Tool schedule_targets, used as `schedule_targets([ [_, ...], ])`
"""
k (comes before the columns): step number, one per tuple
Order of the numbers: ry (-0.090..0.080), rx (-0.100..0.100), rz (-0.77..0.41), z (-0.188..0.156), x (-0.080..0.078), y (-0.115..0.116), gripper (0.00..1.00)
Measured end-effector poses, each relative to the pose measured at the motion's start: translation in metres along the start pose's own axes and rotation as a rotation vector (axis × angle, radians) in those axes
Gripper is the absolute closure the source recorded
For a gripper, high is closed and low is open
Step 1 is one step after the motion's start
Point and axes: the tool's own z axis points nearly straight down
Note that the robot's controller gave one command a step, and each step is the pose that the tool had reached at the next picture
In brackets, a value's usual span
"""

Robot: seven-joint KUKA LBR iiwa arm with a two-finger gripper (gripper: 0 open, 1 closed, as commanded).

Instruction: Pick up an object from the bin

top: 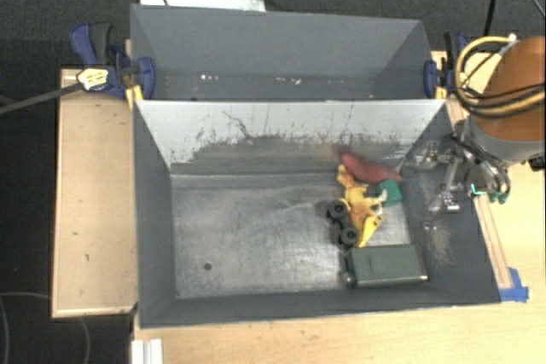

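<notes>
Hanging up and to the right of the dark green rectangular box (388, 265), the gripper (442, 199) sits over the sloping right wall of the grey metal bin (256, 234), its metal parts below the arm's orange wrist cover (516, 89) and looped cables (478, 72). How far it is open cannot be told from this angle, nor whether it has hold of anything. The box lies flat on the bin floor by the front wall, toward the right corner. Directly behind the box, at or just off its back edge, a yellow toy animal lies with a separate black-wheeled piece to its left. Farther behind the box, at the foot of the back wall, lies a reddish elongated piece (367, 169), and between it and the toy animal's right side a small green piece (393, 194) shows. Of this cluster behind the box, the green piece is nearest the gripper, yet apart from it. Left of the box the bin floor is scratched metal.
</notes>
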Motion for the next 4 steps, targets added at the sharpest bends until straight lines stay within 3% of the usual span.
schedule_targets([
  [1, -0.008, 0.002, -0.003, -0.005, -0.002, 0.0, 0.0],
  [2, -0.006, 0.002, -0.573, 0.078, -0.018, 0.004, 1.0],
  [3, 0.011, -0.002, -0.575, 0.08, -0.014, 0.003, 0.0],
  [4, 0.01, -0.003, -0.576, 0.08, -0.014, 0.003, 0.0],
])
